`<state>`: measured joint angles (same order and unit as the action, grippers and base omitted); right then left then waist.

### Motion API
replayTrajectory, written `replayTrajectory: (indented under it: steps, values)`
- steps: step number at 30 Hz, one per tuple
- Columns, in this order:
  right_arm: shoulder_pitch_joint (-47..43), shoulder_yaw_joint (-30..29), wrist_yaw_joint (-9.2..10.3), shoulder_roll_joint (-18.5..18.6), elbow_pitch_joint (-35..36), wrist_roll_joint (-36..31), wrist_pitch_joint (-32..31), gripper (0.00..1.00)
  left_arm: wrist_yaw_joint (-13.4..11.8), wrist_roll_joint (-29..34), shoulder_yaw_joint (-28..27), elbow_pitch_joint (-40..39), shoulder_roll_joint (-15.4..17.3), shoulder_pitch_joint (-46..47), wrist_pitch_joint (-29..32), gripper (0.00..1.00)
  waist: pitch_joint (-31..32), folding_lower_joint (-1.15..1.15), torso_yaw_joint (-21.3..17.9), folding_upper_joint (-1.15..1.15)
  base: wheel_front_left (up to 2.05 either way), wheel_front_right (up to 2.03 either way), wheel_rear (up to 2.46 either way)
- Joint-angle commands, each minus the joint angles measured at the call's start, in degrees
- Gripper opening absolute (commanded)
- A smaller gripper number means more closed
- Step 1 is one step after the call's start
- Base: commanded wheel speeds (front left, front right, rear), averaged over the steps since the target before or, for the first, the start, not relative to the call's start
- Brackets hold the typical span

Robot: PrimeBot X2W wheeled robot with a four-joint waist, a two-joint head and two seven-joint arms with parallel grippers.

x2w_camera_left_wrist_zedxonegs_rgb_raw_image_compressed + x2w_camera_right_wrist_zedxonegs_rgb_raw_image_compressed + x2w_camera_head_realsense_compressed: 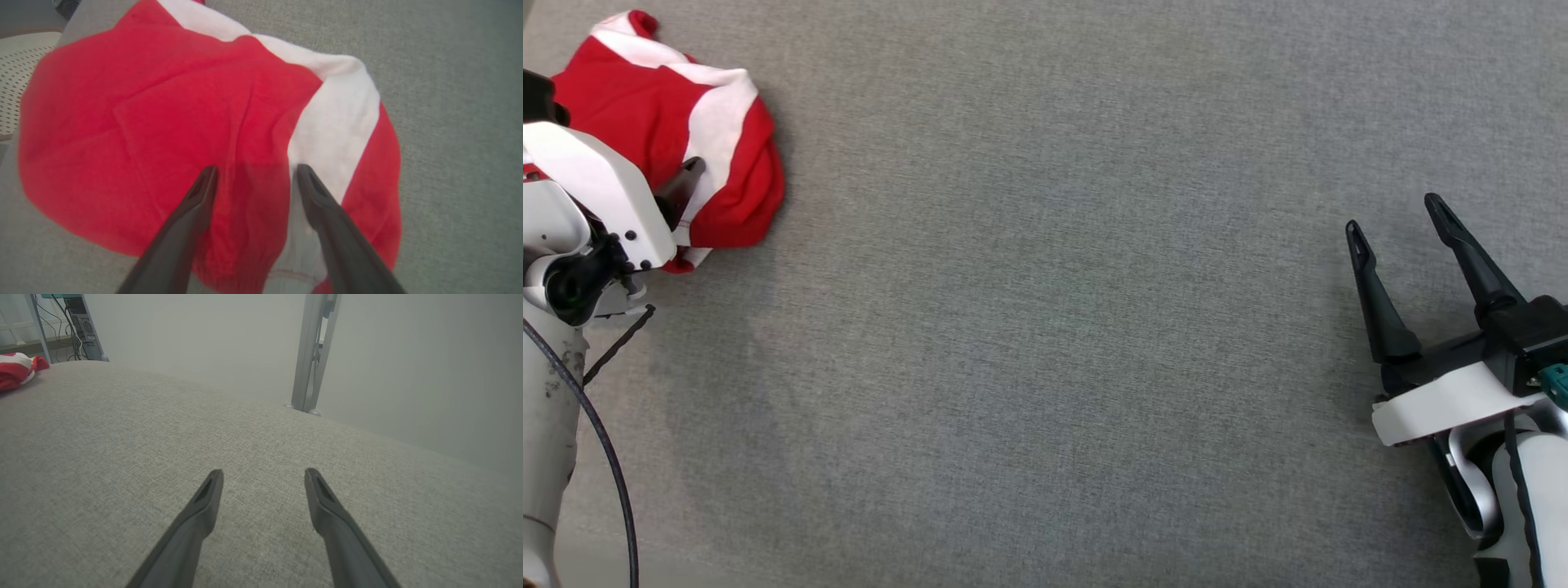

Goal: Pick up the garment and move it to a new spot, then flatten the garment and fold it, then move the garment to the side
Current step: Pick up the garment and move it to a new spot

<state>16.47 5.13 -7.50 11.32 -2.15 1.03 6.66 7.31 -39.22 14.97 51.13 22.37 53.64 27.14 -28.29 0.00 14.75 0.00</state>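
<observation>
Left gripper hangs, fingers spread wide, over the bunched red-and-white garment, which lies at ten o'clock on the grey cloth surface. Right gripper sits at three o'clock, equally wide, holding nothing.

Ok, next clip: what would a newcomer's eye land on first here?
The crumpled red and white garment stands out, bunched at the far left of the grey fabric surface. The left hand points down at it, fingers spread apart, with nothing held. Far off at the right, the right hand is open over bare fabric.
</observation>
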Motion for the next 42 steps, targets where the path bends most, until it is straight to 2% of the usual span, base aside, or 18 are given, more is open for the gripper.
replayTrajectory:
  steps: [1,6,7,8,9,16,21,28,37,42]
  values:
    - [0.60,-0.19,0.02,0.09,0.17,-0.22,0.53,1.00,-0.15,0.67,0.44,1.29,0.61,1.19,-0.47,1.00,-0.36,0.00,-0.44,0.00,0.00,0.00,0.00]
    - [0.79,-0.34,0.02,-0.17,0.00,-0.38,0.62,1.00,-0.26,0.76,0.74,4.03,0.48,2.38,-0.79,1.00,-0.62,0.00,-0.69,0.00,0.00,0.00,0.00]
    - [0.77,-0.40,0.02,-0.25,-0.06,-0.43,0.64,1.00,-0.24,0.56,0.85,4.64,0.33,2.55,-0.52,0.53,-0.63,0.00,-0.70,0.00,0.00,0.00,0.00]
    - [0.78,-0.39,0.02,-0.32,-0.15,-0.44,0.60,1.00,-0.20,0.58,1.03,5.15,0.27,2.78,-0.58,0.17,-0.61,0.00,-0.71,0.00,0.00,0.00,0.00]
    - [0.82,-0.37,0.02,-0.37,-0.24,-0.50,0.64,1.00,-0.14,0.60,1.21,5.57,0.30,3.03,-0.86,0.00,-0.58,0.00,-0.71,0.00,0.00,0.00,0.00]
    - [0.56,-0.57,0.02,-0.81,-1.51,-0.47,1.39,1.00,0.18,0.48,2.21,5.46,0.10,4.03,-6.21,0.00,1.29,0.00,-0.27,0.00,0.00,0.00,0.00]
    - [0.46,-0.71,0.02,-1.60,-2.92,-0.01,2.61,1.00,0.20,0.62,3.02,1.37,0.55,3.78,-16.74,0.00,4.29,0.00,-0.09,0.00,0.00,0.00,0.00]
    - [-0.63,-1.20,0.02,-3.14,-5.72,0.34,4.43,1.00,0.18,-2.95,5.26,-9.66,-0.15,0.18,-29.77,0.00,10.50,0.00,-0.14,0.00,0.00,0.00,0.00]
    - [-2.77,-3.93,0.02,-5.41,-7.61,1.24,6.33,1.00,0.19,-8.25,7.67,-23.14,-2.72,-9.44,-34.78,0.00,18.06,0.00,-2.23,0.00,0.00,0.00,0.00]
    - [-5.13,-5.52,0.02,-6.66,-7.32,1.81,6.89,1.00,-1.09,-5.99,10.62,-29.70,-3.95,-15.50,-36.24,0.00,20.56,0.00,-3.87,0.00,0.00,0.00,0.00]
